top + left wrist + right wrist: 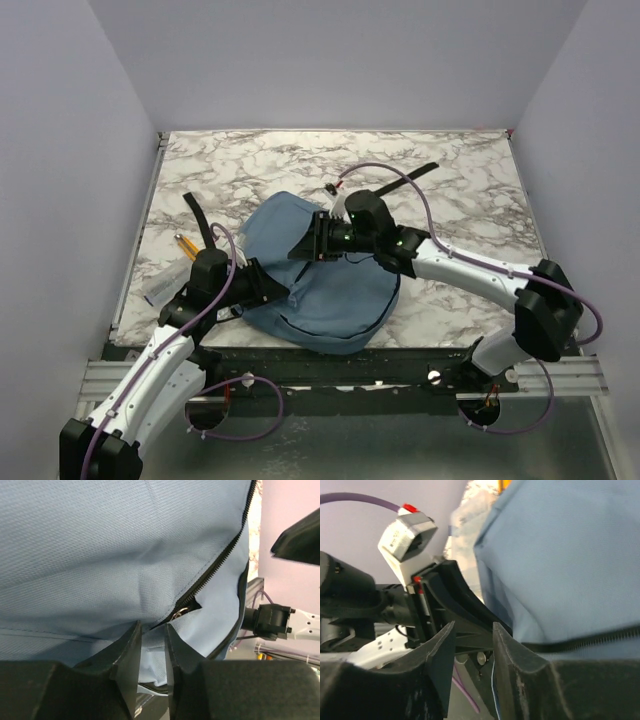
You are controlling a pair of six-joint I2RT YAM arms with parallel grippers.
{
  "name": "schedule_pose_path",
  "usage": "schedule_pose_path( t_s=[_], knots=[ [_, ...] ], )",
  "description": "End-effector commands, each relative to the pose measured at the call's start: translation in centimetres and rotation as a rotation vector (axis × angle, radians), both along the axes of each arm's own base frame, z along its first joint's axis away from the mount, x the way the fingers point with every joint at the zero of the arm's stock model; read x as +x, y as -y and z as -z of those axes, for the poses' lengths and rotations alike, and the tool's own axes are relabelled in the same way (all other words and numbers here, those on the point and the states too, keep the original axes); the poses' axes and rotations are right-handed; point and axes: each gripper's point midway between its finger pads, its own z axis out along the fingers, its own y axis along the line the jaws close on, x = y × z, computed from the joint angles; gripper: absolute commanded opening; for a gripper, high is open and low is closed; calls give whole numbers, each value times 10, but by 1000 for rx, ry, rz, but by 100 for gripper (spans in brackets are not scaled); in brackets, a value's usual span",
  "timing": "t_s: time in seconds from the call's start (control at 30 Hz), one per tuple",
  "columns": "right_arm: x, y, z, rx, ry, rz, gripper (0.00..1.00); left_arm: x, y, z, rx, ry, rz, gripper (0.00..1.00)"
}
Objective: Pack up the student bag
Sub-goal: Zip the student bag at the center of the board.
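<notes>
The student bag (320, 285) is a dusty-blue backpack lying flat in the middle of the marble table (460, 190). My left gripper (272, 285) is at the bag's left edge. In the left wrist view, that gripper (152, 626) has its jaws slightly apart, with a loose fold of blue fabric between them. The fold sits just below the black zip (215, 565) and its metal pull (180, 612). My right gripper (312, 240) hovers over the bag's upper middle. Seen from its own wrist, the right gripper (473, 625) is open and holds nothing, with the bag (570, 555) to its right.
Pencils (185, 245) and a clear flat packet (160, 290) lie at the table's left edge. A black strap (200, 215) runs out to the left of the bag, and another strap (415, 175) lies behind it. The left arm's wrist camera (407, 532) is close in front of the right gripper.
</notes>
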Motion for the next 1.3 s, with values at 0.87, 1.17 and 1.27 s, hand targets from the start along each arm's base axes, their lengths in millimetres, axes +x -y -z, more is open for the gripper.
schedule_pose_path(
  t_s=[0.87,1.17,1.27],
  knots=[
    [-39,17,87,-270,-267,468,5,-21,18,-15,-107,1,153,18],
    [-61,16,50,23,-75,257,1,-9,22,-48,-73,59,205,31],
    [-71,9,41,126,-7,160,1,-7,26,-48,-66,43,242,30]
  ],
)
